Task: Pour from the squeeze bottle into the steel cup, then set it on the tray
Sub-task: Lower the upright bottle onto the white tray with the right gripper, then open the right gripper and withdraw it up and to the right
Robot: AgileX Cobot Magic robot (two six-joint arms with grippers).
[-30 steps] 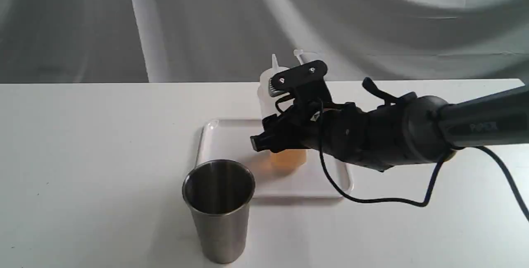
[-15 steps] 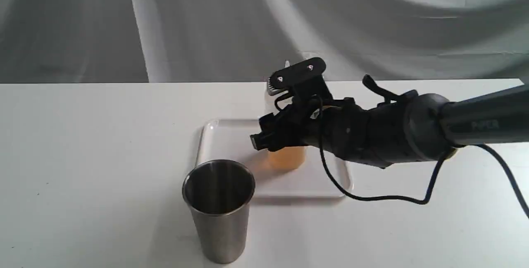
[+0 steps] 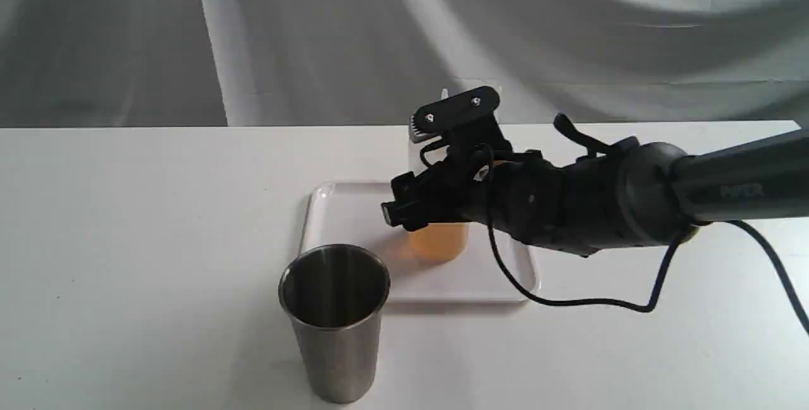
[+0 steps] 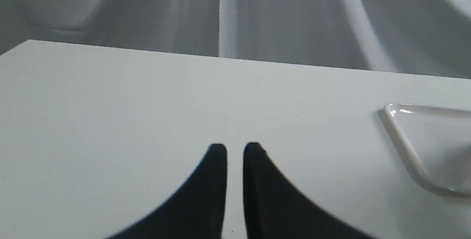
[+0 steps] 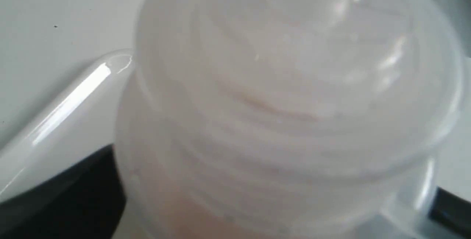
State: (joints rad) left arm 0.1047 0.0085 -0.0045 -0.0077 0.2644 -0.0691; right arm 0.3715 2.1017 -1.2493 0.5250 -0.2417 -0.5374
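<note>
since the earlier frame the right gripper [image 3: 402, 173] has swung the squeeze bottle [image 3: 438, 241] more upright, and its nozzle now sits almost hidden behind the upper finger. the jaws are open around the bottle, with its amber base on the tray [image 3: 335, 208]. surface: white table [image 3: 126, 239]; grey draped backdrop [image 3: 316, 31]. the steel cup [image 3: 338, 334] stands near the tray's front-left corner. the left gripper [image 4: 234, 150] is nearly pressed together and empty.
</note>
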